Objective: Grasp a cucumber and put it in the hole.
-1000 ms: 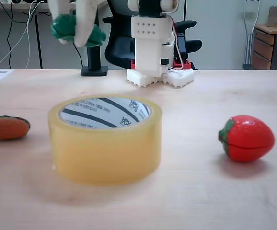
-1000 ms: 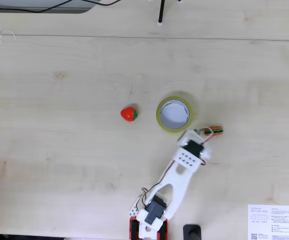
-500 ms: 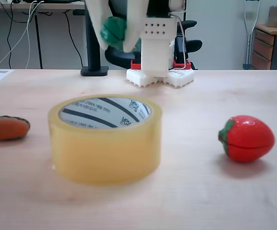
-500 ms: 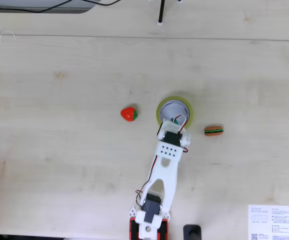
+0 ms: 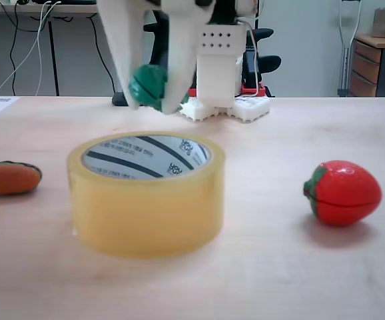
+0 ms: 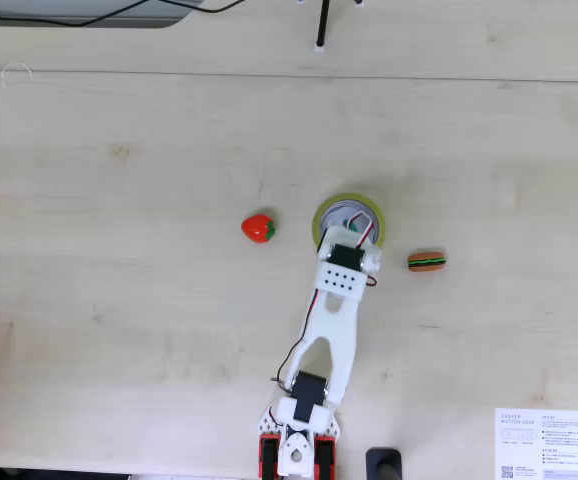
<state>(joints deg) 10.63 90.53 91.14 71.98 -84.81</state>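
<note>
Nearest the low camera in a fixed view stands the packing-tape roll [image 5: 146, 195], upright on the pale wooden table [image 5: 266, 280], its yellowish wall facing the lens. The hole [image 5: 146, 157] at its centre opens upward, and I can see the striped, printed white core on the far inner side; the floor of the opening is hidden by the near wall. To the right in that view, well apart from the roll, lies the red strawberry toy [image 5: 342, 192]. At the left edge the orange-red toy [image 5: 8, 177] is cut off by the frame.

Behind and above the roll, my gripper [image 5: 150, 103] hangs with its white fingers [image 5: 127, 60] pointing down, closed on the cucumber [image 5: 147, 85]. The dark-green toy sits between the fingertips, above the far rim of the roll and clear of it. Its length is hard to make out, since the fingers cover both sides of it.

From above, in a fixed view, my arm [image 6: 329, 330] covers the near part of the roll [image 6: 370, 212], and the cucumber [image 6: 353, 226] shows as a small green speck by the gripper [image 6: 354, 232] over the hole [image 6: 341, 213]. The strawberry toy [image 6: 258, 228] lies left of the roll there, the orange-red toy [image 6: 427, 261] right.

Farthest back stands my white and red base [image 5: 222, 107].
</note>
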